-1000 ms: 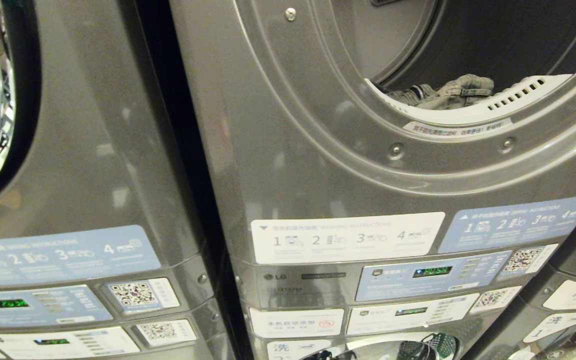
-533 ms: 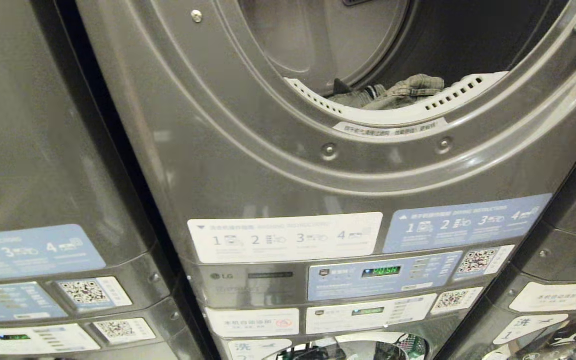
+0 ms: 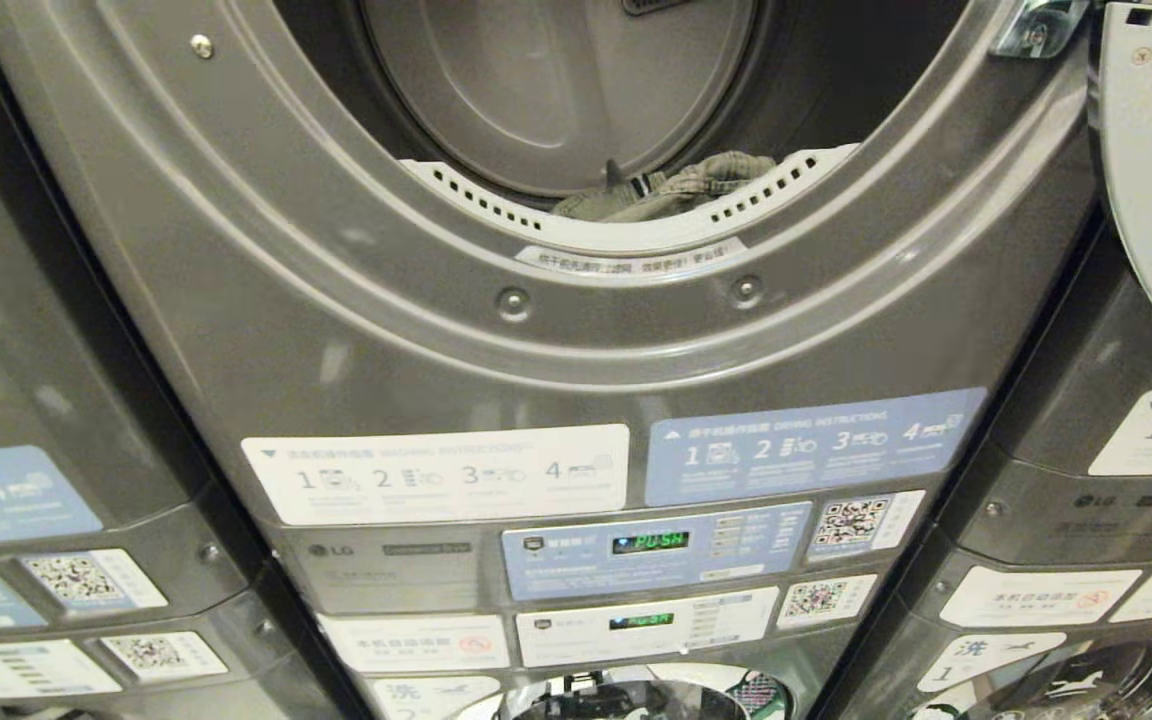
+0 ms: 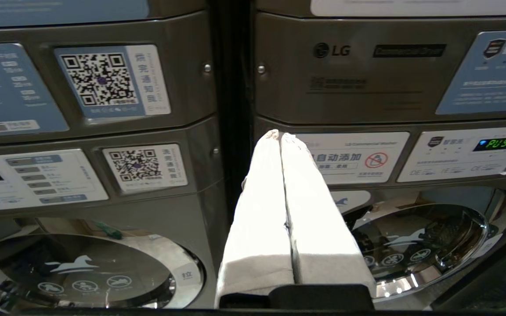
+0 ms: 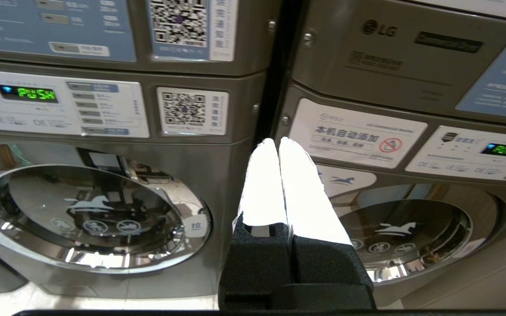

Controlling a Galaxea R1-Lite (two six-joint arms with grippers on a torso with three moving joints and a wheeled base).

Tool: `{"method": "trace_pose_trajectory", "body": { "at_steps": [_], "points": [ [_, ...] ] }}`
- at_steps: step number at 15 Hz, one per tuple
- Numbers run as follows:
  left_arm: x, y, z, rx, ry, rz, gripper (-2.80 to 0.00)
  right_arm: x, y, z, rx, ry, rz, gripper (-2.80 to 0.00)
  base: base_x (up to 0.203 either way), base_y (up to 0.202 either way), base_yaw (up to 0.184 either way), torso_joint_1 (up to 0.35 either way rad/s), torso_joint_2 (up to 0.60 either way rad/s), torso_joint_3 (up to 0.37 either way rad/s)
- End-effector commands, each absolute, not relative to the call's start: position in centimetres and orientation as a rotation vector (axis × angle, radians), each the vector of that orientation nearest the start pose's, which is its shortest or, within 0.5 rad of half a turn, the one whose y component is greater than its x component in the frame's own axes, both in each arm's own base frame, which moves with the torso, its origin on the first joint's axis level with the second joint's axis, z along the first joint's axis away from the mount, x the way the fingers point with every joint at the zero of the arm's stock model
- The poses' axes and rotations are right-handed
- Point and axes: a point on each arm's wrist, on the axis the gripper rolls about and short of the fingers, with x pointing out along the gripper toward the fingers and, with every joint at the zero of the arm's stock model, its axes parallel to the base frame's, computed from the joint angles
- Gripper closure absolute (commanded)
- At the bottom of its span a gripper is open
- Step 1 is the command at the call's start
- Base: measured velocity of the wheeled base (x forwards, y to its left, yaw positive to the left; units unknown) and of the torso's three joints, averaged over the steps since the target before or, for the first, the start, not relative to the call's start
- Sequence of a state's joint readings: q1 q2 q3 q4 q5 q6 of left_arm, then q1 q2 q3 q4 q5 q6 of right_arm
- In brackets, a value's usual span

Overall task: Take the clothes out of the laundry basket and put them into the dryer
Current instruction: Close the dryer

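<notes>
A: How far along is the loading?
B: Olive-grey clothes (image 3: 671, 188) are lying inside the dryer (image 3: 536, 330), at the near edge of its open drum. No laundry basket is showing, so I cannot tell what is left.
A: And the claws?
B: The left claw (image 4: 280, 136) and right claw (image 5: 275, 142) are both hanging low before the washers, pressed closed and holding nothing.

The dryer (image 3: 576, 330) mouth gapes open; clothes (image 3: 671, 188) lie low inside.
</notes>
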State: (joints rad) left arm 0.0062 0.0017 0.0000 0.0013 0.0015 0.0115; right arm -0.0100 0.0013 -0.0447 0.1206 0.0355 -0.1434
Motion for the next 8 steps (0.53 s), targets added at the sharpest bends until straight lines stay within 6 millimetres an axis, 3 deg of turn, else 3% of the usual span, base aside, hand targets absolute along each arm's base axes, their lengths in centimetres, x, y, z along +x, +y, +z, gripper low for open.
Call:
{"method": "trace_pose_trajectory", "body": {
  "at_steps": [1,4,8],
  "points": [
    [-2.26,-0.01,7.51,0.011,0.004,0.008,0.00,-2.65,0.11,7.54,-0.142,0.076,0.030,0.00,0.000,-0.082,-0.001,-0.002,0.01,0.001],
    [-2.26,-0.01,7.50,0.005,0.004,0.009,0.00,-2.65,0.11,7.54,-0.142,0.076,0.030,0.00,0.000,0.000,0.000,0.000,0.00,0.000],
    [-2.26,-0.01,7.49,0.005,0.005,0.009,0.00,-2.65,0.11,7.54,-0.142,0.076,0.030,0.00,-0.164,0.002,-0.003,0.002,0.01,-0.001]
  ]
}}
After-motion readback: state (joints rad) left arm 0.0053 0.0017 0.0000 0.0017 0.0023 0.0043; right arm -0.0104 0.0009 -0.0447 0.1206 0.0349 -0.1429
